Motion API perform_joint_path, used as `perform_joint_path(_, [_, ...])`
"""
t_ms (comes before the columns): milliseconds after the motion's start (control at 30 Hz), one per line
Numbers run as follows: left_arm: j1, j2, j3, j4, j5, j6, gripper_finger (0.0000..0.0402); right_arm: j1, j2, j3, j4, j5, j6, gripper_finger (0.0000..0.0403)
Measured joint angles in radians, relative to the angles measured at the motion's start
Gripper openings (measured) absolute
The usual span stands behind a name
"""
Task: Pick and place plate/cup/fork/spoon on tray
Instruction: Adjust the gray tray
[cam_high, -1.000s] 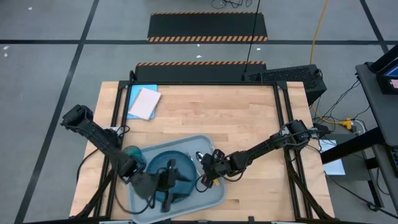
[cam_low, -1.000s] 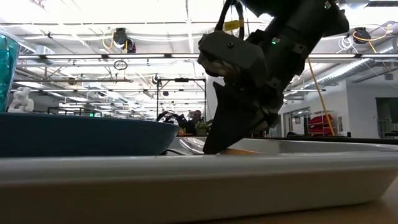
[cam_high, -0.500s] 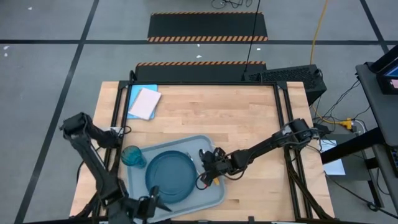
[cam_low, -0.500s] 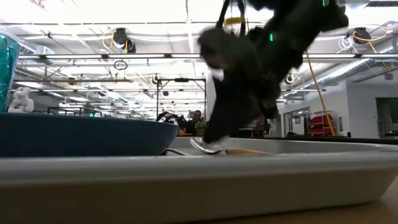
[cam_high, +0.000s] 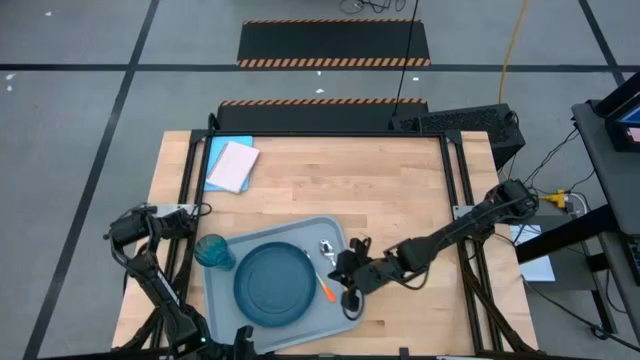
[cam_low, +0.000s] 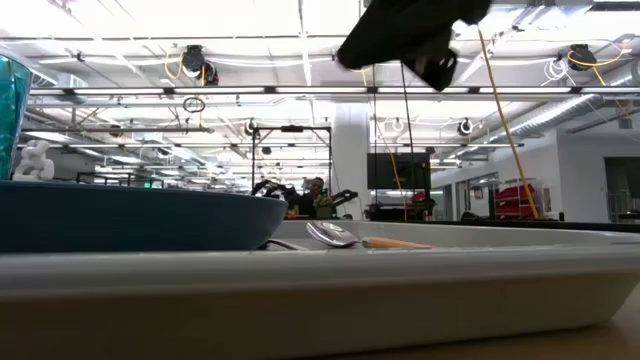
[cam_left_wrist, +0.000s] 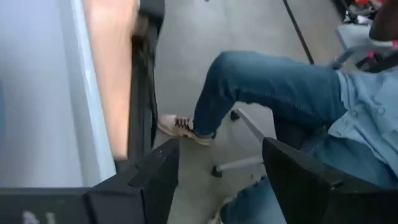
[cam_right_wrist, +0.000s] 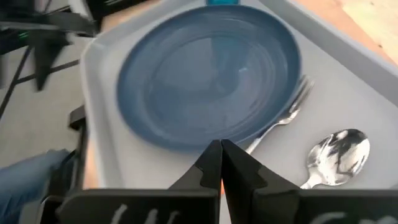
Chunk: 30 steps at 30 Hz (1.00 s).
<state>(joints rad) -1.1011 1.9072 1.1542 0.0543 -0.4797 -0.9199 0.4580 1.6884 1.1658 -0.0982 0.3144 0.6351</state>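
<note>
Wooden boards make the table top (cam_high: 380, 200) I work on, with grey floor all around it. On the table sits the big pale grey-blue plastic tray (cam_high: 345, 318) with round corners. All four things look to be on it now, so I think the job is almost done.

The round dark teal-blue plate (cam_high: 274, 283) lies flat in the middle of the tray. Its raised rim is smooth and a bit shiny. Just beside it lies the small fork (cam_right_wrist: 285, 111) with silver tines, its tines touching or lying over the plate's rim. In the high view I can also see its red-orange plastic handle (cam_high: 327, 289). The small spoon (cam_right_wrist: 337, 154) with the shiny silver bowl lies next to the fork, and the low view shows it resting flat with its lighter orange handle pointing right. The small see-through teal-blue plastic cup (cam_high: 211, 250) stands upright at the tray's left edge; I cannot tell if it is fully inside the rim.

My right gripper (cam_right_wrist: 220, 153) hangs over the tray near the cutlery. Its two fingers are pressed together and hold nothing. To end this step well, I would lift it straight up and away, so it does not bump the spoon or fork.

My left gripper (cam_left_wrist: 214, 180) is off past the table's near left edge, fingers spread wide and empty. Beyond it I see a seated person's leg in blue jeans (cam_left_wrist: 267, 93).
</note>
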Motion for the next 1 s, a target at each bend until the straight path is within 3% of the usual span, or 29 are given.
perform_joint_path(200, [-0.026,0.018,0.0,-0.068,0.028,-0.09,0.0158,0.057,-0.046,-0.082,0.041,0.052,-0.031,0.0])
perform_joint_path(600, [-0.063,0.018,0.0,-0.331,0.082,-0.275,0.0011,0.052,-0.067,-0.146,0.084,-0.004,-0.034,0.0])
perform_joint_path(1000, [-0.08,0.009,0.001,-0.491,0.117,-0.327,0.0006,0.052,-0.067,-0.145,0.131,-0.003,-0.045,0.0])
